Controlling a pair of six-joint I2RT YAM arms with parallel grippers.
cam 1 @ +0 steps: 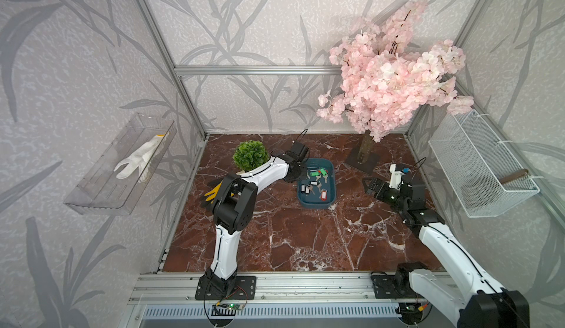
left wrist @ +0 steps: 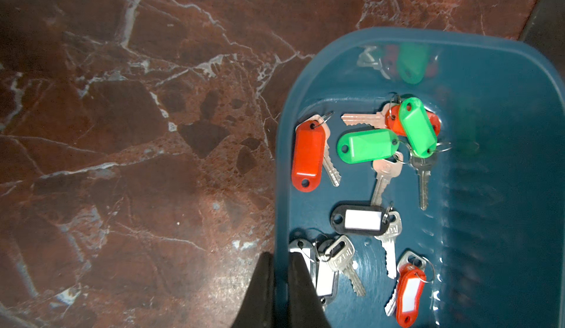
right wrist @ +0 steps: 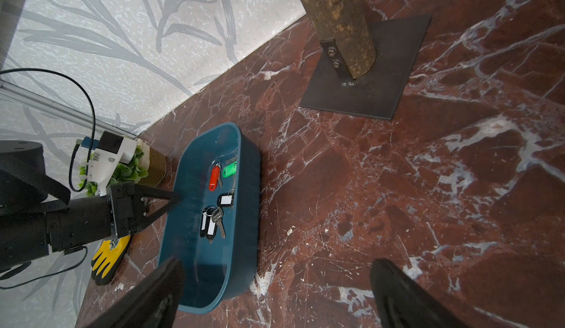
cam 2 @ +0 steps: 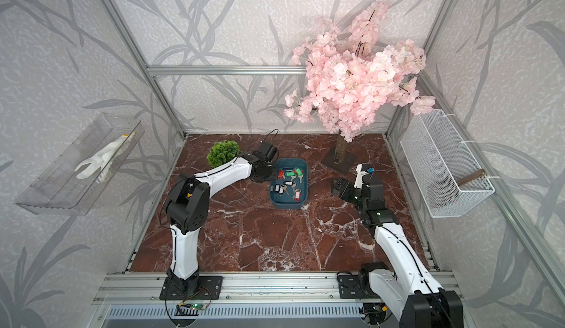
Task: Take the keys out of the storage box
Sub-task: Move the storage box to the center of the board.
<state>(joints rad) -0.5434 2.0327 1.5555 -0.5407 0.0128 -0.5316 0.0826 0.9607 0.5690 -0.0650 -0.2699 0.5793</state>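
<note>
The storage box (cam 1: 316, 203) is a dark teal tray on the marble floor, seen in both top views (cam 2: 289, 203). Several keys (left wrist: 367, 149) with red, green and black tags lie inside it (cam 1: 315, 182). My left gripper (left wrist: 281, 260) is shut on the box's left long wall, one finger inside and one outside, beside a black-tagged key. In the right wrist view the left fingers (right wrist: 174, 199) pinch that wall of the box (right wrist: 195, 268). My right gripper (right wrist: 276, 263) stands open and empty, above the floor to the right of the box (cam 1: 368, 185).
A green ball plant (cam 1: 250, 155) and a yellow-black glove (cam 1: 214, 192) lie behind the left arm. The pink blossom tree's base plate (cam 1: 362, 159) sits right of the box's far end. A clear bin (cam 1: 122, 164) and a wire basket (cam 1: 480, 164) hang on the side walls.
</note>
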